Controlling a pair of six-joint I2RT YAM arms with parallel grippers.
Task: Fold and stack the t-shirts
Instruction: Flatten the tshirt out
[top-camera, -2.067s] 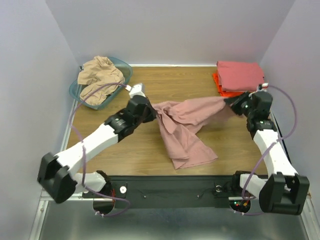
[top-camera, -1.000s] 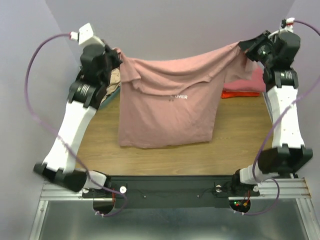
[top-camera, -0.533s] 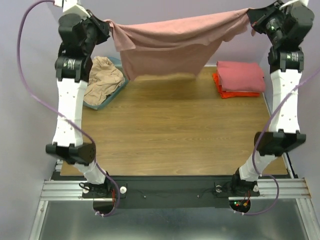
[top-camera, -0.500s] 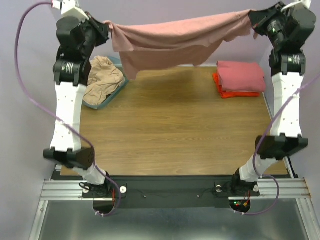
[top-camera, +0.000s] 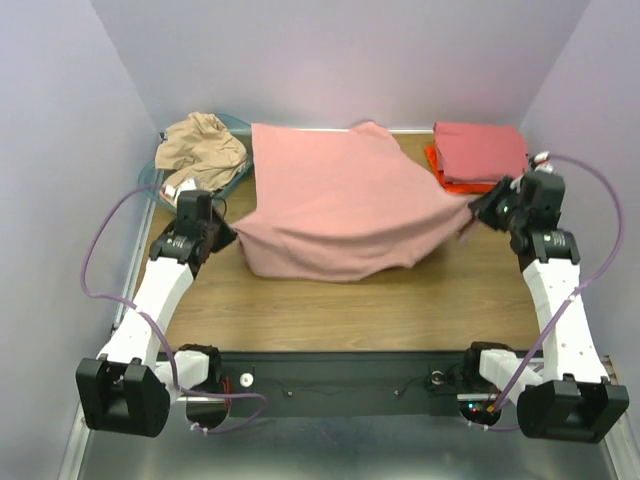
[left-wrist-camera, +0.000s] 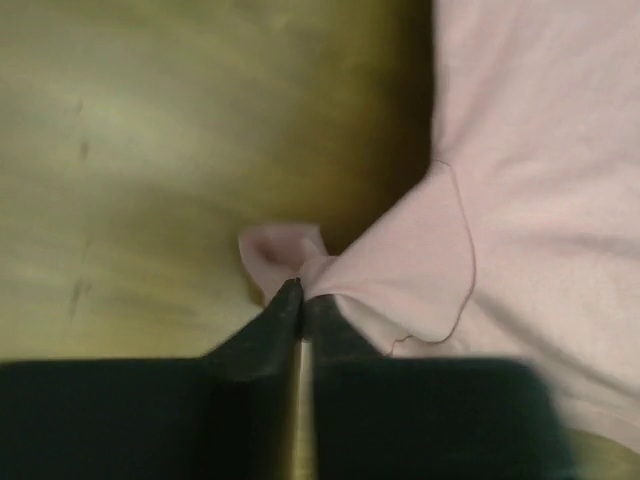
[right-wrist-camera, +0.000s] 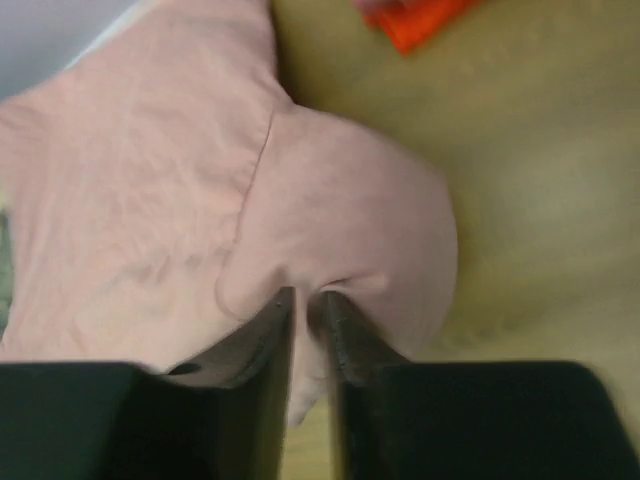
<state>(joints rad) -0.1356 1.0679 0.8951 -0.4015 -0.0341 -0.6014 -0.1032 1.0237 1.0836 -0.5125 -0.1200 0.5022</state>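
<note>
One dusty pink t-shirt (top-camera: 340, 205), spread wide over the middle of the wooden table (top-camera: 400, 300). Its far edge reaches the table's back edge and its near edge is rounded, with shadow beneath.

Two grippers, one at each side of the cloth:
- Left gripper (top-camera: 222, 232), centre left of the overhead frame. The wrist view shows the left gripper (left-wrist-camera: 298, 295) with its fingertips slightly apart around a small tuft of the dusty pink t-shirt (left-wrist-camera: 540, 200).
- Right gripper (top-camera: 478, 210), centre right. The wrist view shows the right gripper (right-wrist-camera: 305, 300) with its fingers a narrow slit apart and a fold of the dusty pink t-shirt (right-wrist-camera: 150, 200) caught between them.

Open room: a bare strip of wood runs across the lower middle, between the shirt's near edge and the black base bar (top-camera: 340, 375). Smaller bare patches sit beside each forearm.

Upper left: teal basket (top-camera: 160, 188), holding a crumpled tan-beige t-shirt (top-camera: 200, 145). The pink cloth's corner lies just beside the basket's rim.

Upper right: coral pink t-shirt (top-camera: 480, 150), folded, stacked on an orange t-shirt (top-camera: 437, 172). The spread shirt comes right up to this stack, and contact cannot be told. The right wrist view shows a scrap of the orange t-shirt (right-wrist-camera: 420, 20) at top.

Room: pale lavender walls (top-camera: 340, 60) close the table on three sides.
</note>
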